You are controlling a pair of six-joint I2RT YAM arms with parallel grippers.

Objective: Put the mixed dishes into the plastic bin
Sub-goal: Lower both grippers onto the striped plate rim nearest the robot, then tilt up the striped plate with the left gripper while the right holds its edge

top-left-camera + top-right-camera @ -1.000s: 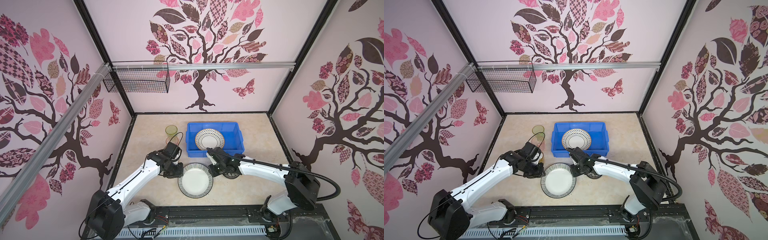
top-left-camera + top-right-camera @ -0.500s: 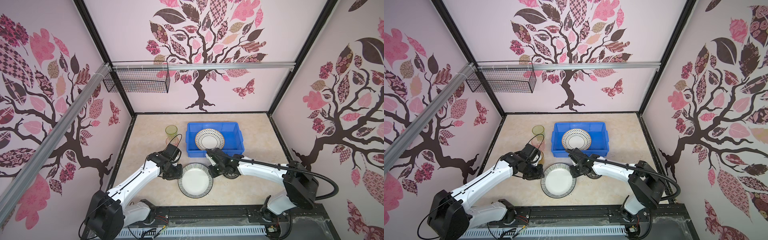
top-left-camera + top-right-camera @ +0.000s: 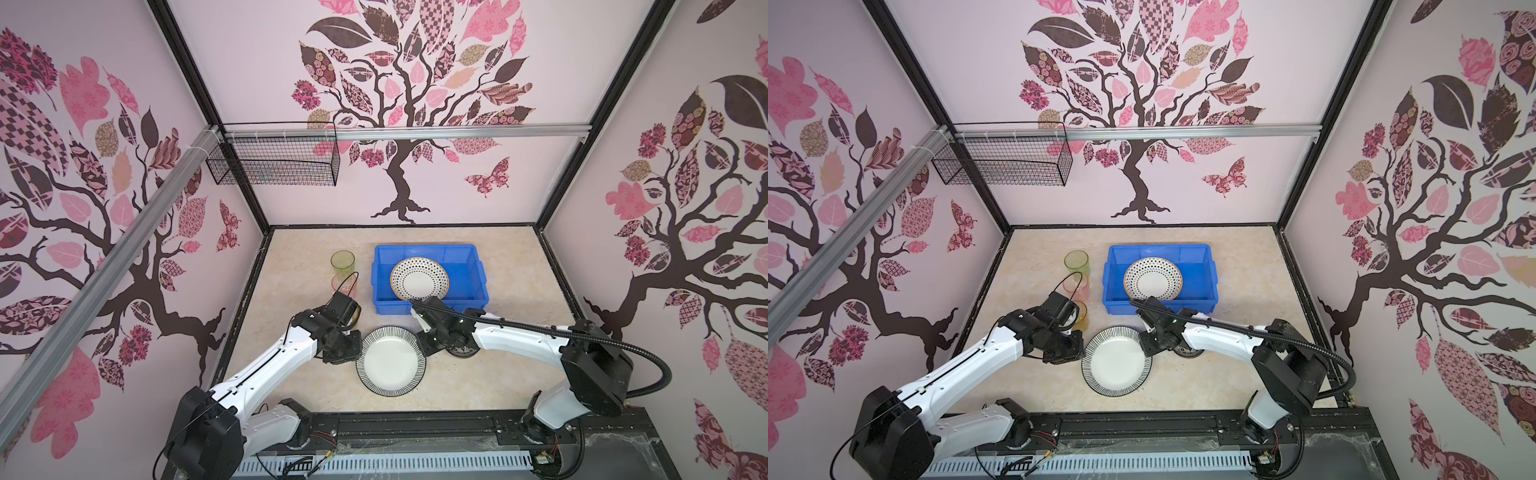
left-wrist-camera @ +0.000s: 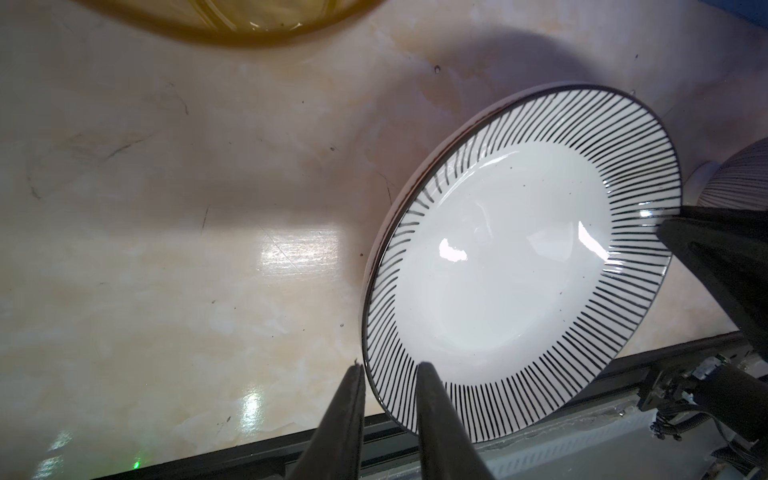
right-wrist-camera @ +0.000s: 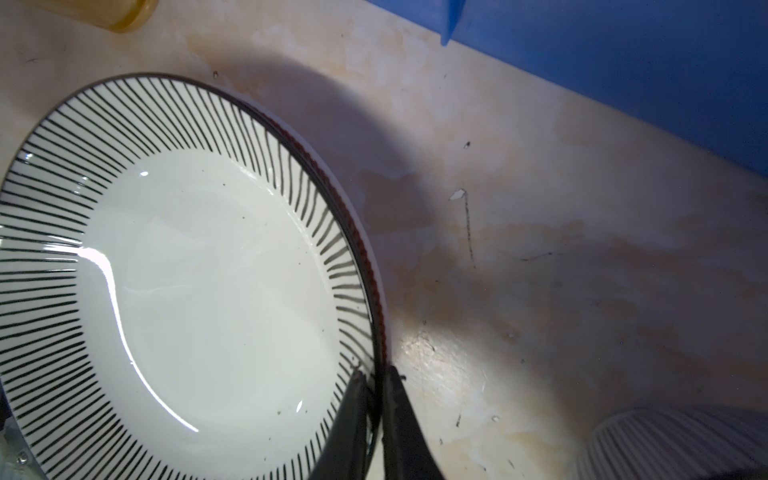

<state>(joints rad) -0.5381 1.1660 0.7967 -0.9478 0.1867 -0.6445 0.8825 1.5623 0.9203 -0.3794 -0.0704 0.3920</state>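
Dishes mostly sit outside the bin (image 3: 428, 250). At the left, a green tumbler (image 3: 343, 262), a pink tumbler (image 3: 345, 284) and an amber tumbler (image 3: 1079, 318) stand upright in a row on the tabletop (image 3: 519, 270), the amber one close to the left gripper. Next, the left gripper (image 4: 388, 368) is narrowed astride the rim of the striped plate (image 3: 390, 359), one finger outside the edge and one on the striped band, not yet pinching it. This plate lies just in front of the bin, and it will probably be held from both sides because it is wide and shallow. A dotted plate (image 3: 419, 278) is already inside the bin. The right gripper (image 5: 374, 378) is closing on the striped plate's opposite rim. A ribbed bowl (image 5: 673, 444) sits just beside it, not yet handled.
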